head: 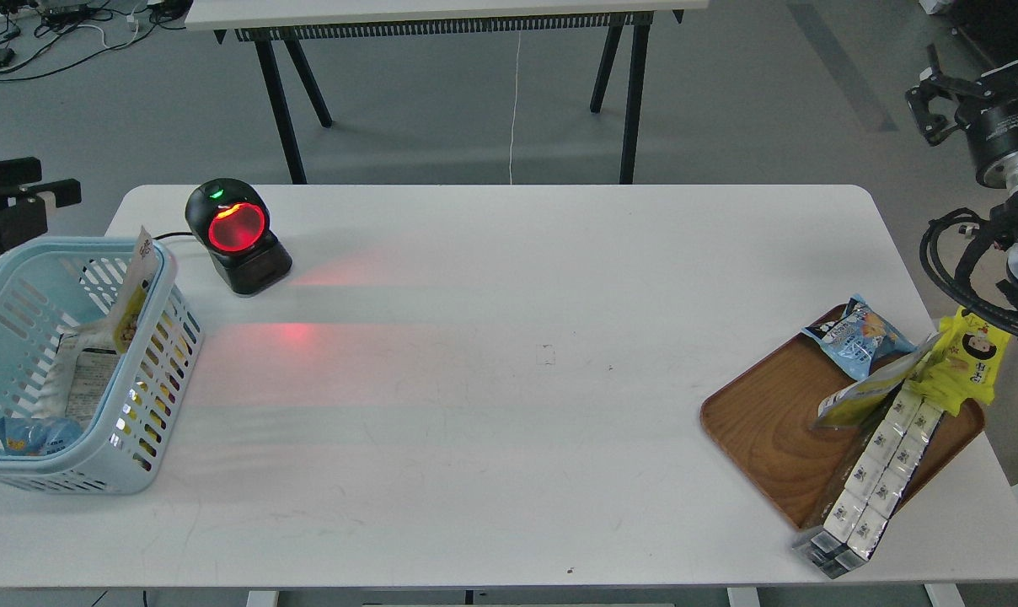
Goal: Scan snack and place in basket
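The snack pouch [135, 288] stands on edge inside the light blue basket [150, 403] at the table's left end, leaning against the basket's right wall, with only its thin side and a yellow strip showing. My left gripper [37, 201] hovers just behind and above the basket's far left rim; it is open, empty and clear of the pouch. My right gripper [932, 93] is high at the far right, off the table's edge, with its fingers apart and nothing between them.
A black barcode scanner [234, 238] glows red behind the basket, casting red light on the table. A brown wooden tray [766, 421] at the right holds a blue snack bag [856, 335], a bright yellow packet [969, 361] and white boxes [871, 472]. Other packets lie in the basket.
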